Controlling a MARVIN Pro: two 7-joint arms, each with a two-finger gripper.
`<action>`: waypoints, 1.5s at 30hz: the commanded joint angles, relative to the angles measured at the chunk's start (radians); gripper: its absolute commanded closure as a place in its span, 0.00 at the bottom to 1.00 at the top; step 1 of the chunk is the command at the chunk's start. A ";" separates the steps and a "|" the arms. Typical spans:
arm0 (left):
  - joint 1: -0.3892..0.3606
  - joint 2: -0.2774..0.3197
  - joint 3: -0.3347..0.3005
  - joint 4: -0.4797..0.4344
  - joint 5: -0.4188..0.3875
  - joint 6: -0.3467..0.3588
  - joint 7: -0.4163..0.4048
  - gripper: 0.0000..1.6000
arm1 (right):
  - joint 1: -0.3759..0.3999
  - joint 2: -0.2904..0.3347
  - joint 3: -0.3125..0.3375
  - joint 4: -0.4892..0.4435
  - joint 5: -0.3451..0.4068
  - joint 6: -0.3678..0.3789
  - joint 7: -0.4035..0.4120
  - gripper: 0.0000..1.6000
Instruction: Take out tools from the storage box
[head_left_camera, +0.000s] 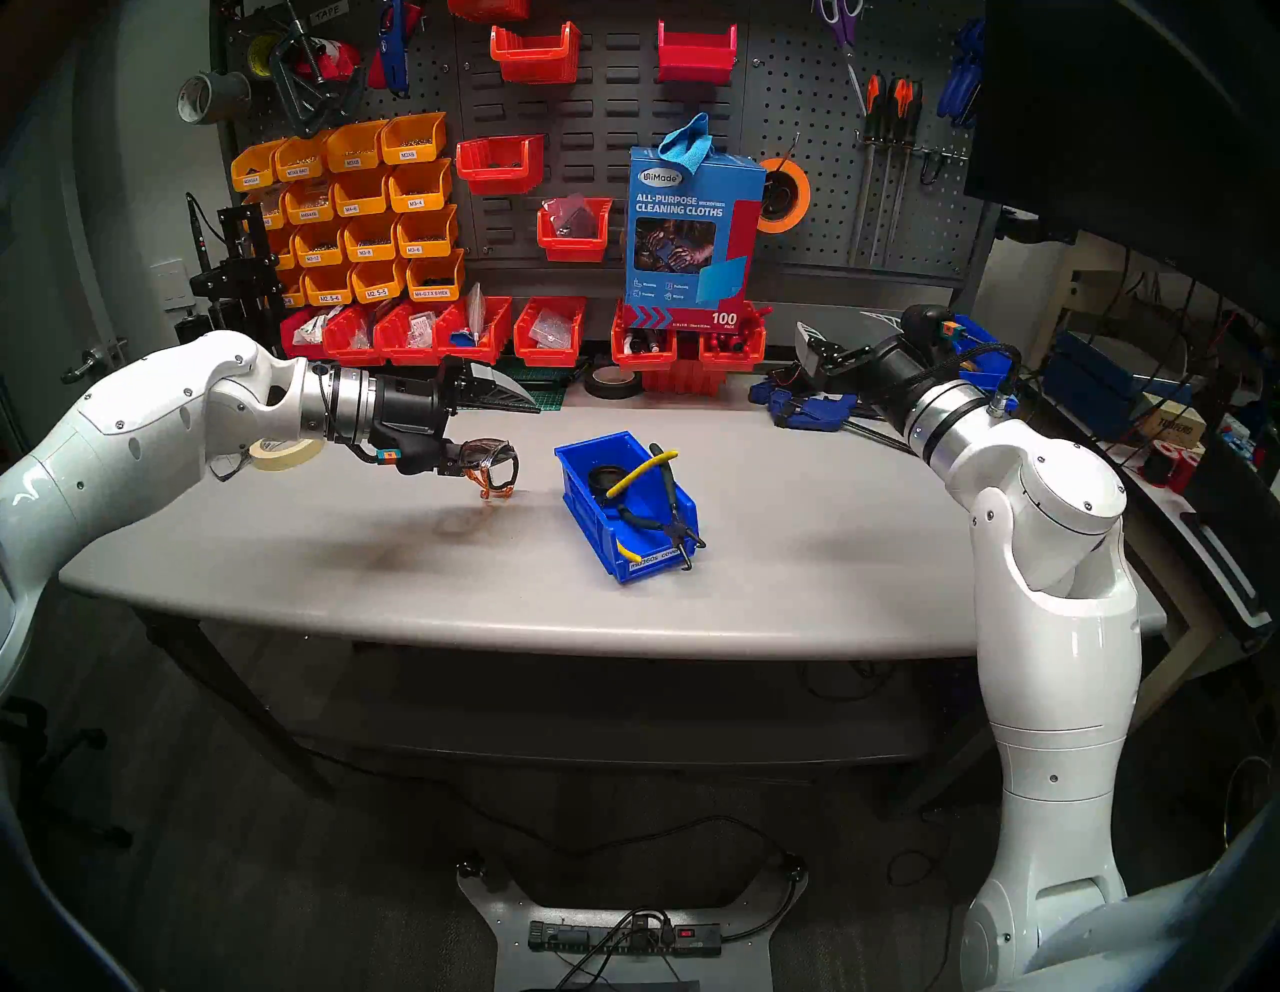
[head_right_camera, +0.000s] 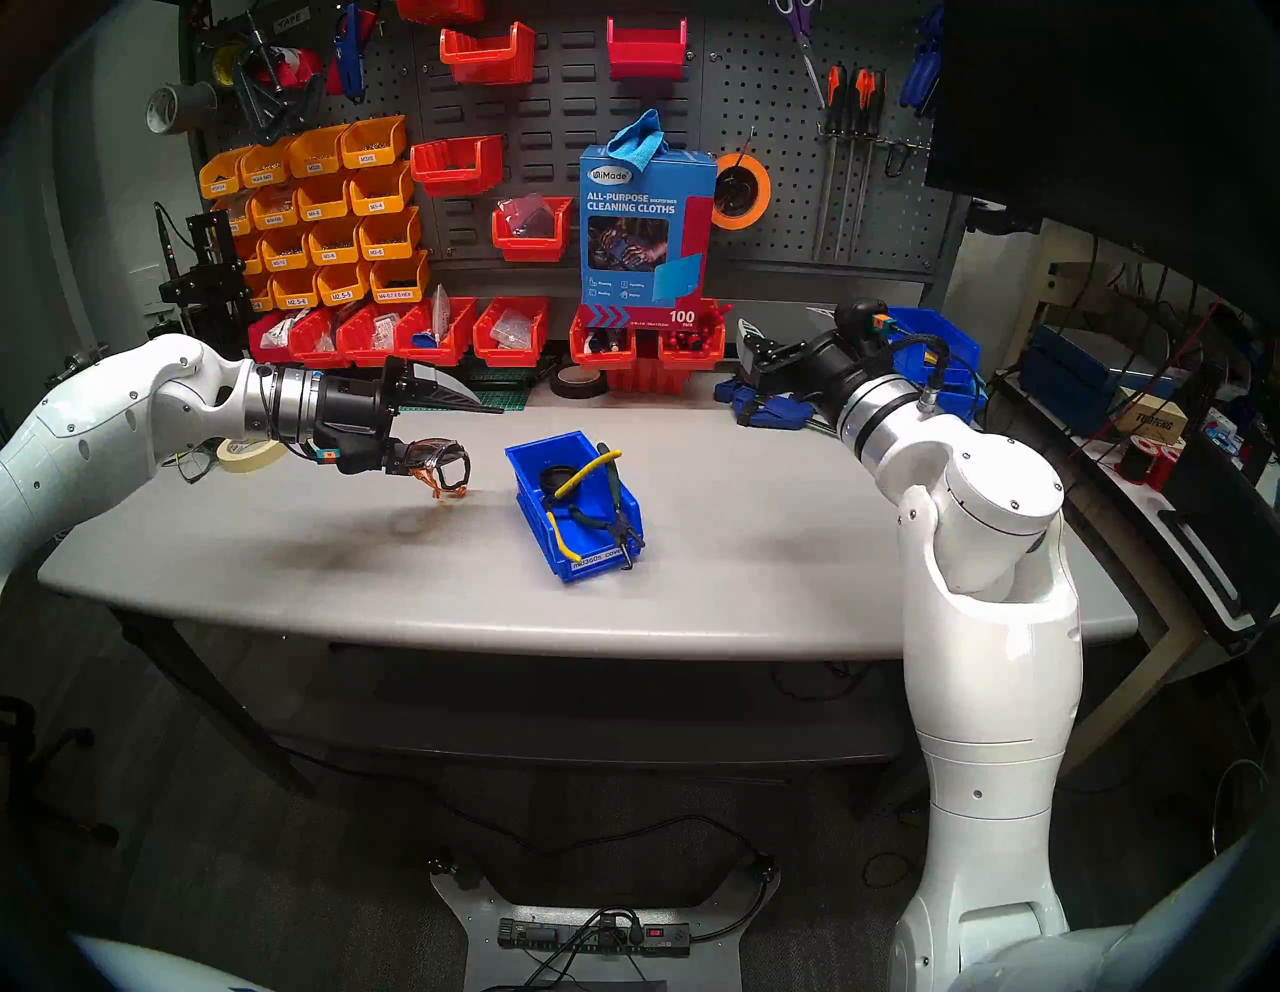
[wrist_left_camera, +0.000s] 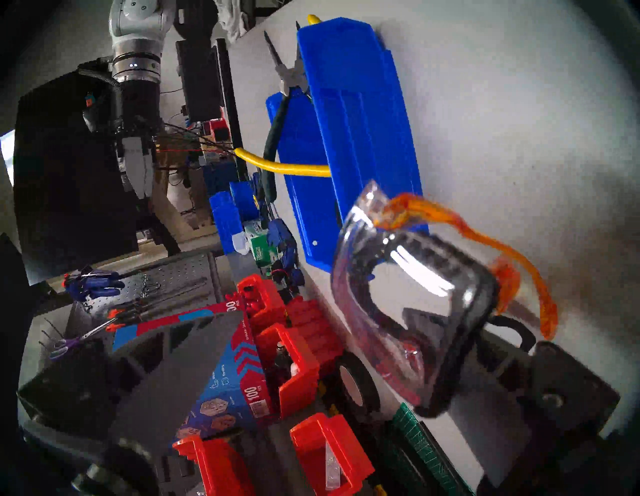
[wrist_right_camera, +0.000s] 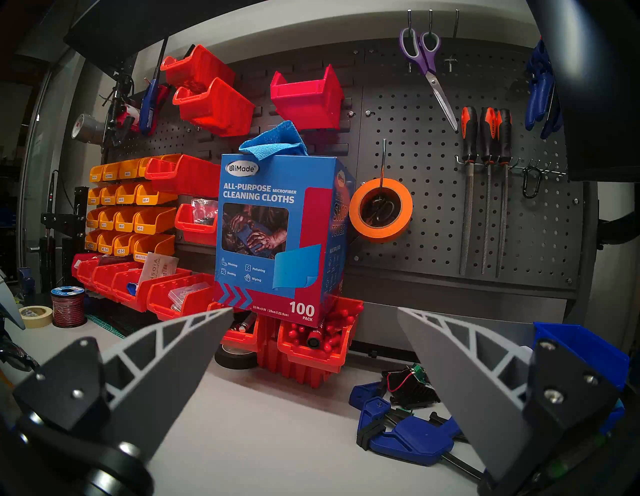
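Observation:
The storage box (head_left_camera: 589, 516) (head_right_camera: 539, 509) (wrist_left_camera: 360, 121), a small blue bin with a white label strip, stands mid-table. Inside it lie yellow-handled cutters (head_left_camera: 641, 471) (head_right_camera: 587, 470) (wrist_left_camera: 287, 168), dark green-handled pliers (head_left_camera: 641, 518) (head_right_camera: 589, 518) (wrist_left_camera: 269, 156) and a black round piece (head_left_camera: 605, 476) (head_right_camera: 556, 478). Left of the box my left gripper (head_left_camera: 519, 436) (head_right_camera: 478, 438) (wrist_left_camera: 322, 313) stands open, its fingers one above the other. Clear safety glasses (head_left_camera: 495, 461) (head_right_camera: 447, 461) (wrist_left_camera: 415, 294) with orange arms hang blurred at the lower finger, just above the table. My right gripper (head_left_camera: 810, 346) (head_right_camera: 751, 343) (wrist_right_camera: 315, 308) is open and empty at the back right.
A masking tape roll (head_left_camera: 284, 454) lies under my left forearm. A black tape roll (head_left_camera: 613, 381), red bins (head_left_camera: 547, 332) and a cleaning cloths box (head_left_camera: 692, 228) line the back. Blue clamps (head_left_camera: 803, 409) (wrist_right_camera: 398, 436) lie below my right gripper.

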 joint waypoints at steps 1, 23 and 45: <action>-0.101 -0.018 0.044 -0.022 -0.030 0.002 -0.126 0.00 | 0.013 0.000 0.000 -0.012 0.001 -0.002 0.001 0.00; -0.257 -0.026 0.151 -0.087 -0.249 0.002 -0.486 0.00 | 0.014 -0.009 0.005 -0.011 -0.010 -0.001 0.010 0.00; -0.166 0.002 0.192 -0.134 -0.853 0.010 -0.480 0.00 | 0.014 -0.018 0.009 -0.011 -0.020 -0.001 0.020 0.00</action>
